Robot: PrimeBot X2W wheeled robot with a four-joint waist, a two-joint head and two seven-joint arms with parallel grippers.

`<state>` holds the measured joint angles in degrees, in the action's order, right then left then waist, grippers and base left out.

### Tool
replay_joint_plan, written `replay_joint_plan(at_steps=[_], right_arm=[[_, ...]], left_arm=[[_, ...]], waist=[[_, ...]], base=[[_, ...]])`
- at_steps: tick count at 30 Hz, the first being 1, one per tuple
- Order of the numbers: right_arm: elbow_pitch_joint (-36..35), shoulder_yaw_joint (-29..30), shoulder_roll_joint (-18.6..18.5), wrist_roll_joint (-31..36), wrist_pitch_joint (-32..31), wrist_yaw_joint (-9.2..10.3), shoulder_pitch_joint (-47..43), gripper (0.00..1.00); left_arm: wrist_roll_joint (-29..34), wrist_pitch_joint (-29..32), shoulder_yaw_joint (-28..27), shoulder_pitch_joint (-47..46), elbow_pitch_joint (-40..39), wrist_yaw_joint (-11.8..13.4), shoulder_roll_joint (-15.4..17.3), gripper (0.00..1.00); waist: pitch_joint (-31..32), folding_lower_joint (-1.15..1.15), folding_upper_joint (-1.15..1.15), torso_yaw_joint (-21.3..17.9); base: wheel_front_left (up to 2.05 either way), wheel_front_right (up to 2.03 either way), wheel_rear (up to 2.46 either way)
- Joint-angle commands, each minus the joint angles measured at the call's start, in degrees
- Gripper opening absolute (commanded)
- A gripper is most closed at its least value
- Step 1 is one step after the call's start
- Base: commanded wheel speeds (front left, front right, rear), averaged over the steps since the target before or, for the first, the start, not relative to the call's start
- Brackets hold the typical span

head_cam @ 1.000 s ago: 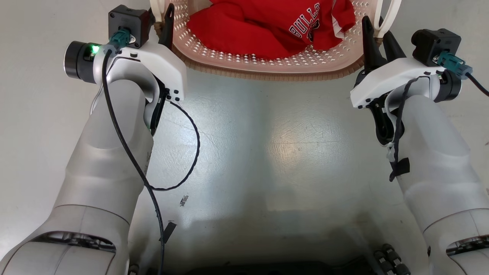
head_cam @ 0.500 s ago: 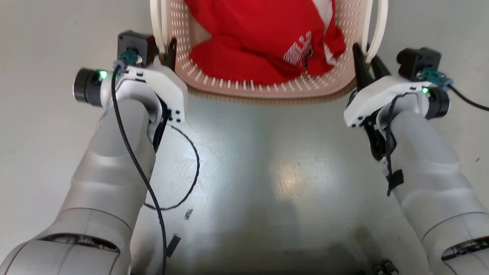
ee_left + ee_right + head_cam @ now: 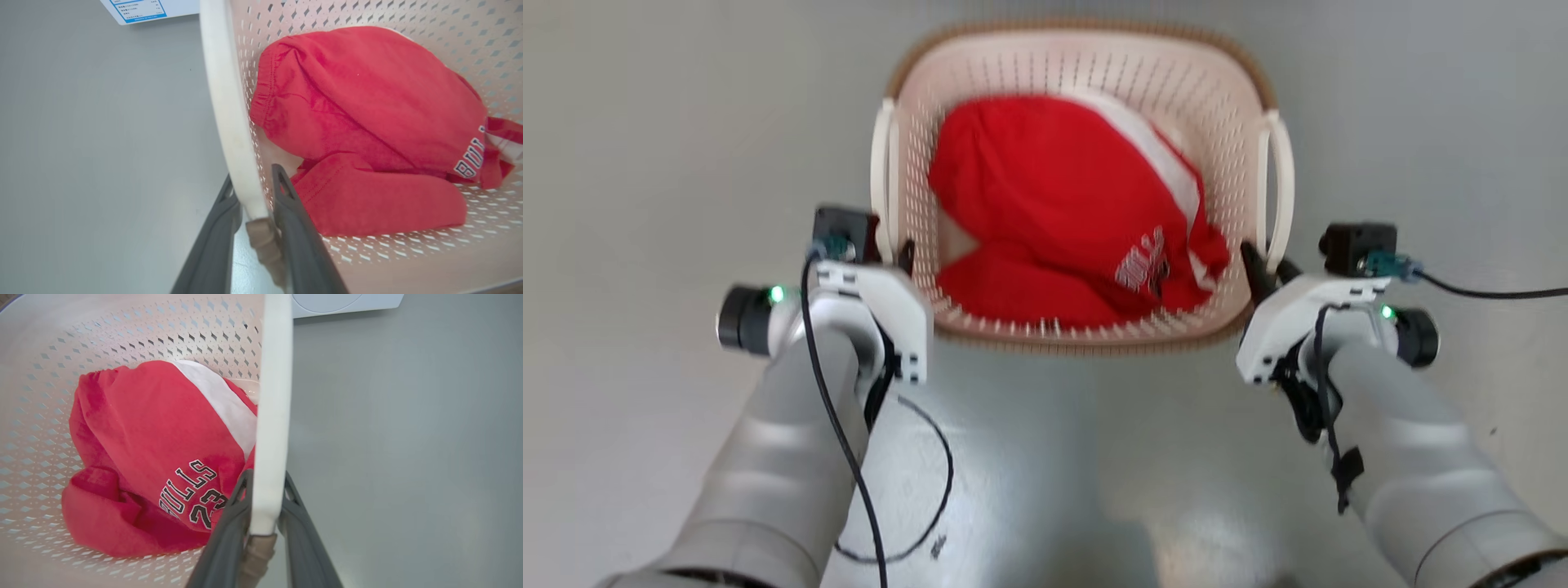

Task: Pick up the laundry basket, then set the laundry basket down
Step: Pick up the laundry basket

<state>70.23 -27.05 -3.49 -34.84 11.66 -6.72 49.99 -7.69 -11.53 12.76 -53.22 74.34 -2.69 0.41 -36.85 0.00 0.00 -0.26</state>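
**Both claws on the handles as the whole basket comes into frame**

The laundry basket (image 3: 1086, 65) lies straight ahead of the robot over the grey floor (image 3: 645, 163), with a red Bulls jersey (image 3: 1054, 196) heaped inside it. The blurred head view does not show whether its base rests on the floor or hangs clear of it.

On the basket's left side, the left claw (image 3: 252, 179) is drawn narrow, its two dark fingers pinching the near end of the left handle (image 3: 222, 81) just above the brown rim. On the basket's right side, the right claw (image 3: 266, 477) is equally narrow and clamps the near end of the right handle (image 3: 276, 375) the same way.

A second ago the head view cut off all but the basket's near end, and now its full rim is in frame. The arms have slid down the picture with it, so the camera has moved. Each claw sits at the same spot on its handle as before.

That suggests both grips are holding and the basket is travelling with the arms. The pick-up looks secured, and setting the basket down is probably what remains.
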Motion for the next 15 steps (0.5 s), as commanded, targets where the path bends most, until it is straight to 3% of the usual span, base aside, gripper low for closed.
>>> replay_joint_plan(at_steps=[1,15], right_arm=[[-0.55,-1.99,0.61,-0.69,-0.04,-0.77,-2.31,0.0],[0.86,-11.85,0.61,-10.46,-6.55,-0.77,-9.34,0.0]], left_arm=[[-0.36,0.18,-0.26,1.9,-0.45,0.02,2.48,0.0],[-3.02,10.94,1.99,14.18,-0.39,-1.32,2.47,0.0]], waist=[[4.86,0.0,0.0,-0.43],[21.22,0.0,0.0,-2.65]], base=[[0.0,0.0,0.0],[0.0,0.0,0.0]])
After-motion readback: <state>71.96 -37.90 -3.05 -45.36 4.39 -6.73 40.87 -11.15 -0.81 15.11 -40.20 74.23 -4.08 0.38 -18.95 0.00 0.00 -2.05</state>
